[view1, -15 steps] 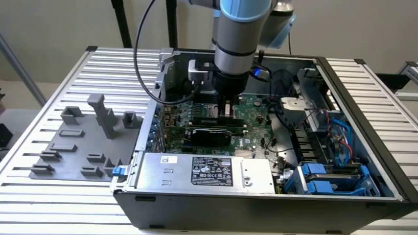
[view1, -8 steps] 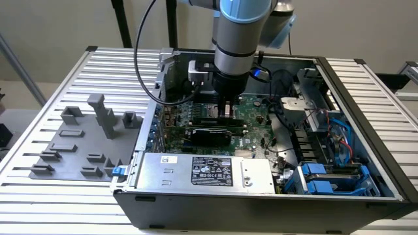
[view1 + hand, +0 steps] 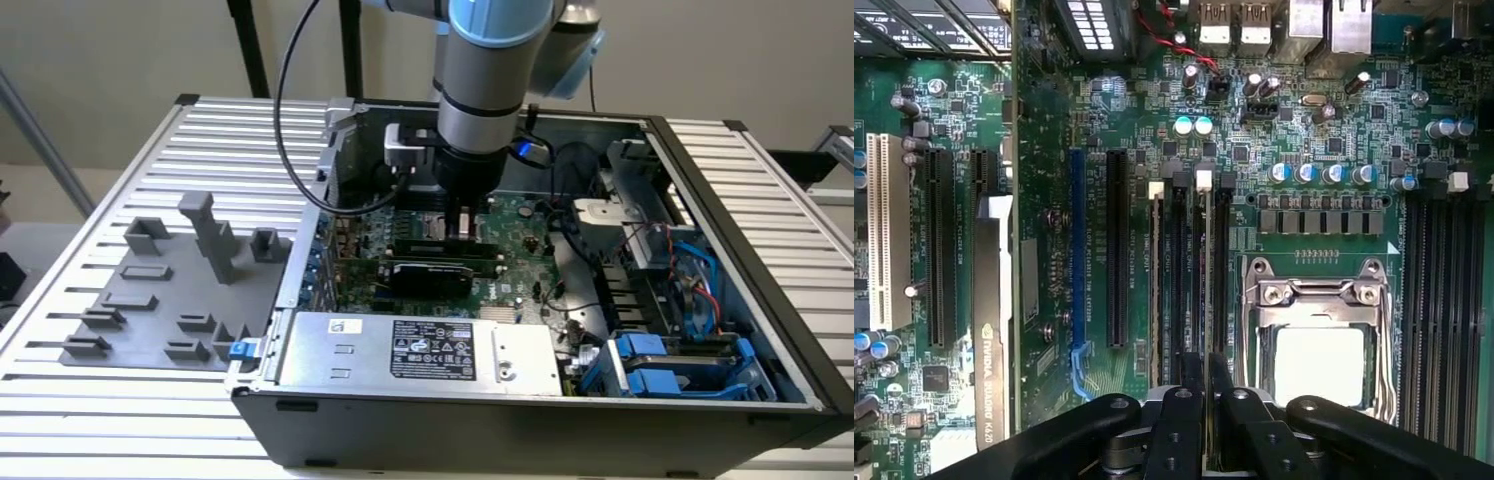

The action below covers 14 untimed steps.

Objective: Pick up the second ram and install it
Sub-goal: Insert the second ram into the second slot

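Slatted aluminium counter [image 3: 120, 400] carries an open black desktop computer case [image 3: 400, 435] lying on its side, with a set of grey plastic holder blocks [image 3: 174, 290] beside it toward the exterior view's left. Inside the case lies a green motherboard [image 3: 1324, 120], and a silver power supply box [image 3: 414, 352] with a black-and-white printed label sits along the case's near wall; its print is too small to read. Blue drive brackets [image 3: 661, 365] fill the case's corner at the exterior view's right.

A grey robot arm with a blue joint band [image 3: 487, 60] reaches down into the case, and its black gripper [image 3: 1194, 385] stands over the memory slots just beside the silver processor socket [image 3: 1319, 330]. The gripper's fingers are drawn close together on the thin green second ram [image 3: 1199, 280], which stands on edge in one of the long black slots beside the socket, between white and black end latches. I cannot tell whether the stick is fully seated.

Farther from the socket, past the black and blue expansion slots, a wide black expansion card [image 3: 989, 320] stands in its slot, and its edge reads "NVIDIA QUADRO K420".
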Motion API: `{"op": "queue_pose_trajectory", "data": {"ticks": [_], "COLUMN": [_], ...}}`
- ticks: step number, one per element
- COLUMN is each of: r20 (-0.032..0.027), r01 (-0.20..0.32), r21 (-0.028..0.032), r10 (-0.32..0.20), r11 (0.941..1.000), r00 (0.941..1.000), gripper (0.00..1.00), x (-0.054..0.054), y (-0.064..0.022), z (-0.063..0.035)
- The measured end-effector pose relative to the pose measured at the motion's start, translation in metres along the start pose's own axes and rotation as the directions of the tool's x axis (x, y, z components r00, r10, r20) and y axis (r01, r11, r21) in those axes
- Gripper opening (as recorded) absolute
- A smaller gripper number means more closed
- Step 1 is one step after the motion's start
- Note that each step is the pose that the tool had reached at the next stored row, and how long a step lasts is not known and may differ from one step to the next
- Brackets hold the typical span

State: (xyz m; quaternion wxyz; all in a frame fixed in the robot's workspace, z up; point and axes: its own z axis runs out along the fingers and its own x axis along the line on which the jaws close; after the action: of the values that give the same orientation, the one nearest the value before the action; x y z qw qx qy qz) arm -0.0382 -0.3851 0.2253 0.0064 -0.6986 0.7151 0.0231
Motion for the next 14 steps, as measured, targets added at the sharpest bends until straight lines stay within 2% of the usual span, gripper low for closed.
{"op": "queue_pose_trajectory", "data": {"ticks": [8,14], "r20": [-0.0001,-0.0017], "r01": [0.000,0.003], "r21": [0.0001,0.0034], "r10": [0.000,-0.003], "r11": [1.0000,1.0000], "r00": [1.0000,1.0000], "gripper": [0.00,0.00], "x": [-0.0008,-0.0009], "y": [0.0007,0.0006], "z": [0.0006,0.0007]}}
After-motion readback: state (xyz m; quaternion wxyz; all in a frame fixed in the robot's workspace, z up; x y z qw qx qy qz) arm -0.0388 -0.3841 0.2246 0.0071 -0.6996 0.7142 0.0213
